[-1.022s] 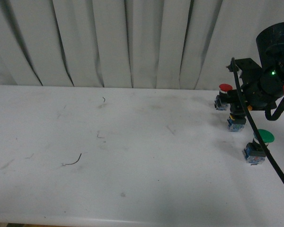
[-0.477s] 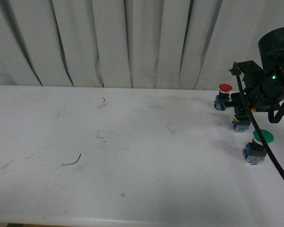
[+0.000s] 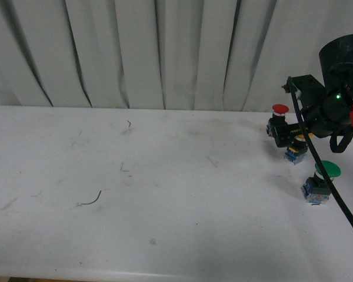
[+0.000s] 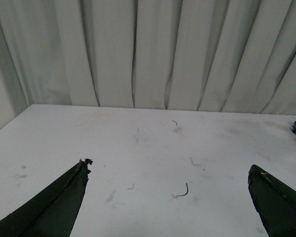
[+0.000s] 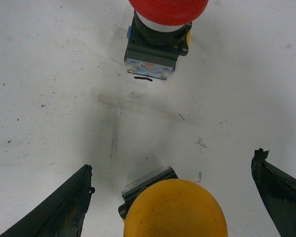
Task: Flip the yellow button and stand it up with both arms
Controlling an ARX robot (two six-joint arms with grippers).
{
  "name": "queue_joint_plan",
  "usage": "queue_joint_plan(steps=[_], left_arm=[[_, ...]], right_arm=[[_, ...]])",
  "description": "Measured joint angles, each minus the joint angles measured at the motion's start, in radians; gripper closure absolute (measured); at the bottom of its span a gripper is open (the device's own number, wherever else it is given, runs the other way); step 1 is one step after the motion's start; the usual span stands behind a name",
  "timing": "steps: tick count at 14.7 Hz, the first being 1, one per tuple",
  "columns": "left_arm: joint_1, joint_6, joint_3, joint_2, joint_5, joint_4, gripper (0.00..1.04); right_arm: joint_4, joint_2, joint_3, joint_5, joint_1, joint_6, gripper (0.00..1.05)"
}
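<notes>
Since a second ago the right arm (image 3: pixel 332 100) has shifted slightly, and its gripper (image 5: pixel 172 197) now sits over the yellow button (image 3: pixel 295 150).

Seen from the front, a white table (image 3: pixel 165 194) stands before pale grey curtains (image 3: pixel 153 53). Three push buttons stand near the table's right edge: a red button (image 3: pixel 278 120) farthest back, the yellow button just in front of it, and a green button (image 3: pixel 320 182) closer to the front edge. The arm partly hides the yellow button here.

From the right wrist camera, the two black fingers (image 5: pixel 64 207) are spread wide, one on either side of the yellow cap (image 5: pixel 175 210), neither touching it (a clear strip of table shows on both sides). The button's black collar shows beneath the cap, and the red button (image 5: pixel 160 34) stands just beyond it, upright.

From the left wrist camera, the left gripper (image 4: pixel 170 202) hangs over bare table nearer the left edge, its fingers (image 4: pixel 54 202) also spread apart and holding nothing. A short dark thread (image 4: pixel 182 190) lies on the table between them.
</notes>
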Motion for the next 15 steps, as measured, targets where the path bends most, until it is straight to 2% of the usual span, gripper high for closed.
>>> queue_joint_plan(steps=[4,6,8,10,11,12,13,14,15], left_arm=[[0.0,0.0,0.0,0.0,0.0,0.0,0.07],[0.0,0.0,0.0,0.0,0.0,0.0,0.07],[0.0,0.0,0.0,0.0,0.0,0.0,0.07],[0.0,0.0,0.0,0.0,0.0,0.0,0.07],[0.0,0.0,0.0,0.0,0.0,0.0,0.07],[0.0,0.0,0.0,0.0,0.0,0.0,0.07],[0.0,0.0,0.0,0.0,0.0,0.0,0.07],[0.0,0.0,0.0,0.0,0.0,0.0,0.07],[0.0,0.0,0.0,0.0,0.0,0.0,0.07]], right_arm=[[0.046,-0.085,-0.056,-0.053,0.0,0.023,0.06],[0.16,-0.249,-0.201,-0.137,-0.005,0.049,0.06],[0.333,-0.473,-0.429,-0.232,-0.039,0.082,0.06],[0.396,-0.563,-0.521,-0.27,-0.061,0.105,0.06],[0.472,-0.68,-0.638,-0.324,-0.093,0.134,0.06],[0.639,-0.801,-0.779,-0.279,-0.109,0.142,0.12],[0.787,-0.969,-0.955,-0.174,-0.14,0.142,0.25],[0.782,-1.171,-1.128,-0.168,-0.176,0.142,0.38],[0.796,-1.336,-1.28,-0.154,-0.175,0.143,0.5]])
